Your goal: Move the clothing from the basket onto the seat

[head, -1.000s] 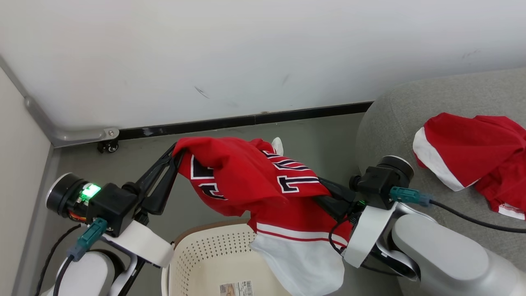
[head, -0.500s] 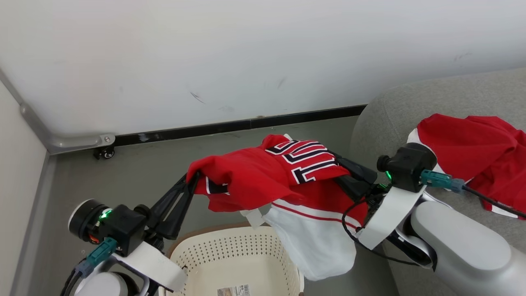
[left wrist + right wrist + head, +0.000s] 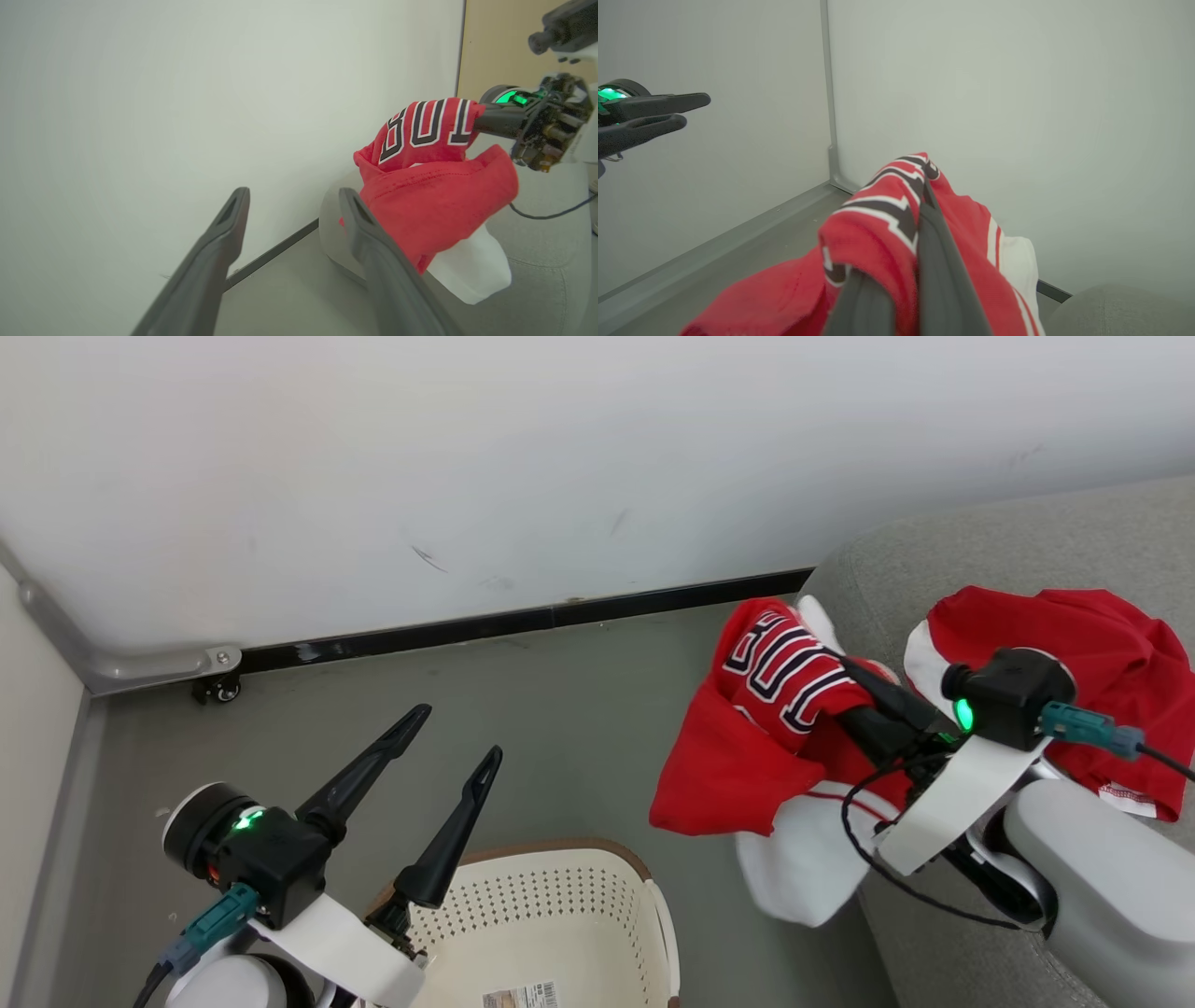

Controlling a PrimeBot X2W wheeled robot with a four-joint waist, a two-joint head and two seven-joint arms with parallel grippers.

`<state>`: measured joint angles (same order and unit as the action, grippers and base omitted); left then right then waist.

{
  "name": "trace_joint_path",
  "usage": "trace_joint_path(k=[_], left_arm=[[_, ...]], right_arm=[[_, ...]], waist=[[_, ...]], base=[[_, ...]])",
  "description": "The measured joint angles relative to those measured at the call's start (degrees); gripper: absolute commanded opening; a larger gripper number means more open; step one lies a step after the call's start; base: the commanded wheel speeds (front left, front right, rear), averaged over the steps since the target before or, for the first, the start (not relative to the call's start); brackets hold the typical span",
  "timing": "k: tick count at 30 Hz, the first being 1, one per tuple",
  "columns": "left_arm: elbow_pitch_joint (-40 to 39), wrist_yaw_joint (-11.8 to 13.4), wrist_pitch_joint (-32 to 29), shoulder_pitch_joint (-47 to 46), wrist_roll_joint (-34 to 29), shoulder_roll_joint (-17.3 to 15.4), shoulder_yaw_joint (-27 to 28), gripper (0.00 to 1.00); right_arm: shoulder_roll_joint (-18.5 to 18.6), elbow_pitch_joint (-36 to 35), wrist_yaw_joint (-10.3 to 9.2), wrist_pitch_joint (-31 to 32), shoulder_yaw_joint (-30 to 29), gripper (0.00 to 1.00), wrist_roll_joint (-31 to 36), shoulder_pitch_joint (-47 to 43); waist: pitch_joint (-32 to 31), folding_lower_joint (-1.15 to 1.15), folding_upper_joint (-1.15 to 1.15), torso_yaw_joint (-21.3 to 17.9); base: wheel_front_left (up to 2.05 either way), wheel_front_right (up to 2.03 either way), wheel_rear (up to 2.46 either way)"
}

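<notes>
One garment [image 3: 1102,644] lies on the seat [image 3: 1027,541]; the right claw [image 3: 854,674] grips the jersey [image 3: 747,775] beside its edge; the left claw [image 3: 459,731] gapes empty over the basket [image 3: 523,896], which looks emptied

We log the red jersey [image 3: 733,784] hanging bunched at the edge of the grey seat [image 3: 1027,541], a second red garment [image 3: 1106,635] lying on it, the cream basket [image 3: 560,905] upright nearby.

Soft cloth jersey [image 3: 728,775], perforated plastic basket [image 3: 560,901], woven-fabric seat [image 3: 990,541].
</notes>
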<state>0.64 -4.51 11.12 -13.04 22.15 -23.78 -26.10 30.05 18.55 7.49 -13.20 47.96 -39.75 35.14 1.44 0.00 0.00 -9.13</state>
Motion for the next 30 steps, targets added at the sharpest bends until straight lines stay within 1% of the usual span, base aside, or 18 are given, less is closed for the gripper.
trace_joint_path(k=[10, 20, 30], left_arm=[[-1.67, -1.13, 0.0, 0.0, 0.4, -0.83, -3.03, 1.0], [-2.56, -2.08, -0.08, -0.02, 0.31, -1.1, -6.54, 1.0], [-2.97, -2.15, -0.27, -0.35, 0.33, -1.25, -9.47, 1.0]], right_arm=[[2.15, 0.14, 0.0, -0.09, -3.7, 0.0, 0.0, -2.32], [2.7, -0.82, 0.0, -0.27, -7.22, 0.0, 0.03, -4.35], [3.22, -1.79, 0.0, -0.44, -9.61, 0.0, 0.46, -5.49]], waist=[[0.57, 0.0, 0.0, -1.29], [1.07, 0.0, 0.0, -3.03], [1.39, 0.0, 0.0, -4.95]], base=[[0.0, 0.0, 0.0], [0.0, 0.0, 0.0], [0.0, 0.0, 0.0]])
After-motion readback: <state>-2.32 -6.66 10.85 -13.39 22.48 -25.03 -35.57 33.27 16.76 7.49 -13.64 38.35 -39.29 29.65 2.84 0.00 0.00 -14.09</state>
